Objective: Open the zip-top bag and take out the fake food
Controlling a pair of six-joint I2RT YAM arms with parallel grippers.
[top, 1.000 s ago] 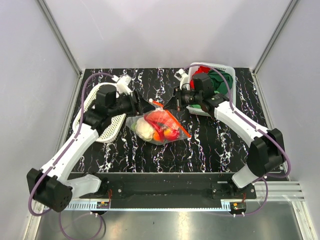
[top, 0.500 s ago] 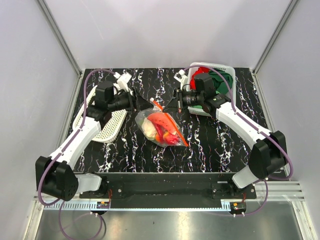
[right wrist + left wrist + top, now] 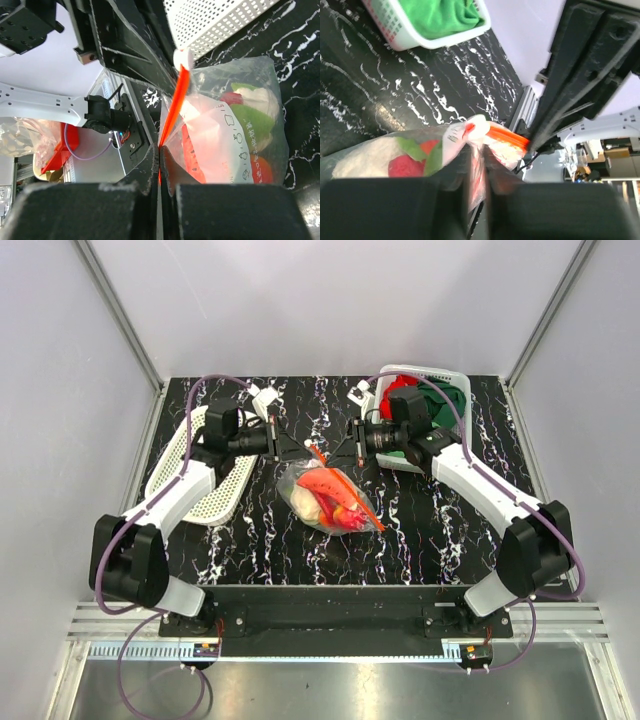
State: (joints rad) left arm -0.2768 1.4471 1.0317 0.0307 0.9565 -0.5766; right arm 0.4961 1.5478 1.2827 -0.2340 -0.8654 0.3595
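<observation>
The zip-top bag (image 3: 330, 498) is clear plastic with an orange-red zip strip (image 3: 350, 490), and its mouth is lifted off the black marbled table. Inside it the fake food (image 3: 318, 502) shows as red, pale and orange pieces. My left gripper (image 3: 300, 447) is shut on the bag's clear lip; in the left wrist view (image 3: 479, 170) the plastic is pinched between the pads. My right gripper (image 3: 346, 450) faces it from the right, shut on the zip strip's edge (image 3: 159, 156). A red fruit (image 3: 402, 167) and a green piece (image 3: 252, 122) show through the bag.
A white mesh basket (image 3: 200, 485) stands upright at the left, under the left arm. A second white basket (image 3: 445, 380) with red and green cloths stands at the back right, behind the right arm. Metal frame posts edge the table.
My left gripper has shut on the bag's lip. The bag's zip strip still runs away from the grippers. The right gripper has stayed shut.
</observation>
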